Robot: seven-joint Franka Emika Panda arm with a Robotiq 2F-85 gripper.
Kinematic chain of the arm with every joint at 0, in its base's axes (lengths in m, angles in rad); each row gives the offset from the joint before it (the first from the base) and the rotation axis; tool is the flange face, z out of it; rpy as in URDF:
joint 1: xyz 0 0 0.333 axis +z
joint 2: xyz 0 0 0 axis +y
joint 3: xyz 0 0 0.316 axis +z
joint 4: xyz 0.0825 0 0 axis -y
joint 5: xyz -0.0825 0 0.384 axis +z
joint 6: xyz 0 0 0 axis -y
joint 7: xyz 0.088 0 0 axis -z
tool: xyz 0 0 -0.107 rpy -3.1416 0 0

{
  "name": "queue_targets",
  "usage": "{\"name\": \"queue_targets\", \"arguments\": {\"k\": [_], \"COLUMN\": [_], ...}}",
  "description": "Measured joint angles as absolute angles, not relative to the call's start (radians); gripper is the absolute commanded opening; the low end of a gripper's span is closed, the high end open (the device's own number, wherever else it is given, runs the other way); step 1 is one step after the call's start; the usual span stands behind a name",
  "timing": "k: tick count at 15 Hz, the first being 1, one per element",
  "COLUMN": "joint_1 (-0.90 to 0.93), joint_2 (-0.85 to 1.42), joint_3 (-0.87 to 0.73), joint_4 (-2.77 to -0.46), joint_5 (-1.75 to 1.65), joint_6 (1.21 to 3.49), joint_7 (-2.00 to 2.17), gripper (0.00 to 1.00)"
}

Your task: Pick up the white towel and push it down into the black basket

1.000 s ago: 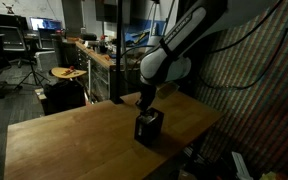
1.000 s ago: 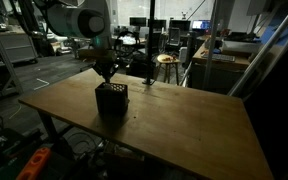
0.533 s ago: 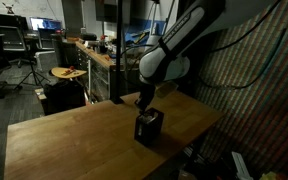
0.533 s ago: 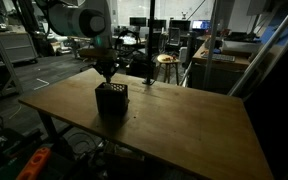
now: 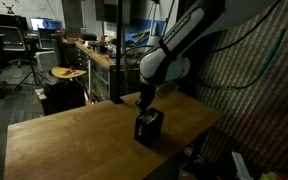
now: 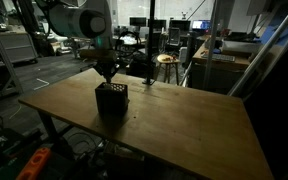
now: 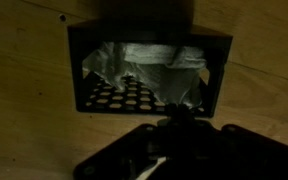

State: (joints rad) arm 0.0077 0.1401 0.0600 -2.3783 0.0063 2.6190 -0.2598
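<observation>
The black basket [image 5: 148,128] [image 6: 111,99] stands on the wooden table, and my gripper [image 5: 144,108] [image 6: 107,79] hangs straight above its open top. In the wrist view the basket [image 7: 216,70] fills the upper frame. The white towel [image 7: 149,62] lies crumpled inside it, against the perforated side wall. A fold of the cloth tapers up to my gripper [image 7: 177,114], whose fingers are shut together on it. In the second exterior view the towel is hidden inside the basket.
The wooden table [image 5: 74,135] [image 6: 184,125] spreads wide around the basket. A dark post [image 5: 119,60] stands at the table's far edge close to the arm. Stools, desks and chairs [image 6: 166,62] fill the dim room behind.
</observation>
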Motion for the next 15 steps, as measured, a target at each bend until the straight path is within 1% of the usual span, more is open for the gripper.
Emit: {"name": "queue_targets", "arguments": {"k": [15], "joint_1": [0.01], "joint_2": [0.138], "joint_3": [0.062], "joint_4": [-2.389], "joint_5": [0.006], "joint_6": [2.619], "joint_7": [-0.259], "gripper": [0.08]}}
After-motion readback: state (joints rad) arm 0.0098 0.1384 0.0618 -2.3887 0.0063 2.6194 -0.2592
